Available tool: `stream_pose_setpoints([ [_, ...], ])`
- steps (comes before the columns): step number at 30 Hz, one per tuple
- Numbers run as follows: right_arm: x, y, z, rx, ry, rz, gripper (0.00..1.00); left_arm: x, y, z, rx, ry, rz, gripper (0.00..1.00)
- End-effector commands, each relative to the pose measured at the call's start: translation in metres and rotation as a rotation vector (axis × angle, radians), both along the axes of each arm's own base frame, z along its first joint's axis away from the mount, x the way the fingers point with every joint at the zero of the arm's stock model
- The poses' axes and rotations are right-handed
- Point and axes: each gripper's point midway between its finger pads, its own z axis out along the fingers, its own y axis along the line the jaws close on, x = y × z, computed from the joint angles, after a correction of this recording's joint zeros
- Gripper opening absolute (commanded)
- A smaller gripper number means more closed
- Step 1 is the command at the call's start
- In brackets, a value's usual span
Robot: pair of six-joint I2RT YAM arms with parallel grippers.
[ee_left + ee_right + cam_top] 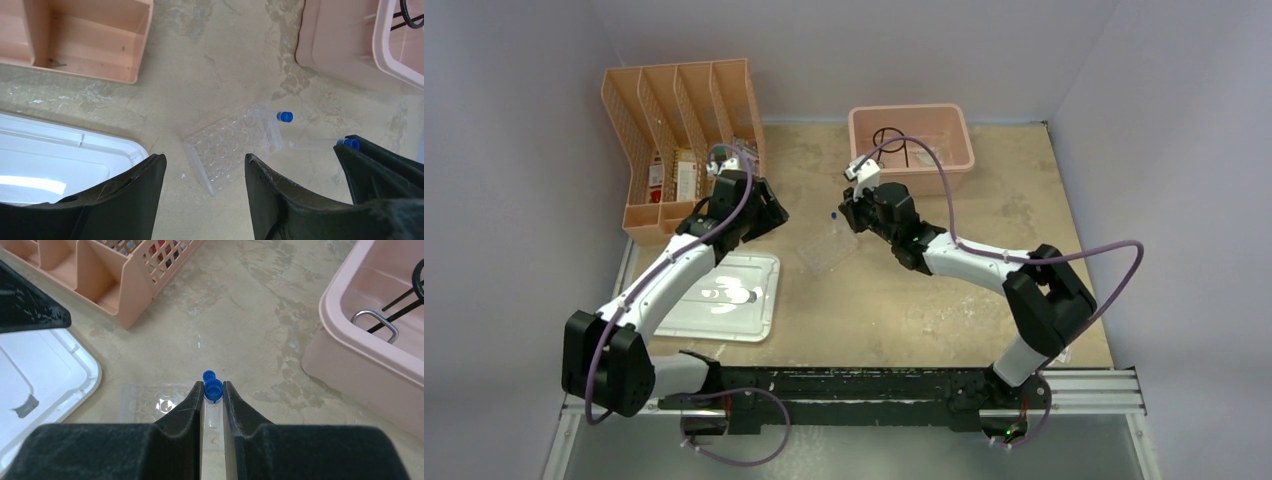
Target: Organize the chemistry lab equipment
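My right gripper [214,388] is shut on a blue-capped clear vial [214,391], well above the table next to the clear plastic tray [150,402]. This vial also shows in the left wrist view [320,144]. A second blue cap [209,375] sits just beyond it, by the tray's corner [285,116]. My left gripper [204,159] is open and empty, hovering off the back left of the tray [232,145]. The black wire tripod [407,297] and metal tongs [376,322] lie in the pink bin [350,352]. In the top view the tray [829,245] lies between both grippers.
The peach file organizer [684,130] stands at the back left, with small items in its slots. The flat white lid [724,295] lies at the front left. The pink bin [911,135] is at the back centre. The left arm's black finger [25,300] shows at the right wrist view's upper left.
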Motion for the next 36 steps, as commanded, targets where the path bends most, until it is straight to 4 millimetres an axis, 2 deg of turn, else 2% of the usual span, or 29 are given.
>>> stream_pose_setpoints([
  [1, 0.011, 0.009, 0.022, 0.014, -0.123, 0.005, 0.17, 0.012, 0.005, 0.02, -0.048, -0.035, 0.038, 0.59],
  [4, 0.012, 0.013, 0.015, 0.014, -0.122, 0.01, 0.16, 0.013, 0.01, 0.016, -0.062, -0.023, 0.046, 0.59],
  [9, 0.016, 0.015, 0.012, 0.031, -0.174, 0.007, 0.16, 0.013, 0.007, 0.007, -0.091, -0.004, 0.028, 0.58],
  [15, 0.019, 0.02, -0.003, 0.009, -0.15, 0.017, 0.16, 0.01, 0.001, -0.001, -0.114, 0.014, 0.005, 0.58],
  [22, 0.014, 0.026, -0.021, 0.007, -0.119, 0.054, 0.16, 0.01, 0.002, -0.003, -0.116, 0.013, 0.0, 0.58],
  [36, 0.013, 0.025, -0.037, 0.015, -0.081, 0.042, 0.16, 0.01, 0.004, -0.007, -0.114, 0.012, 0.004, 0.57],
])
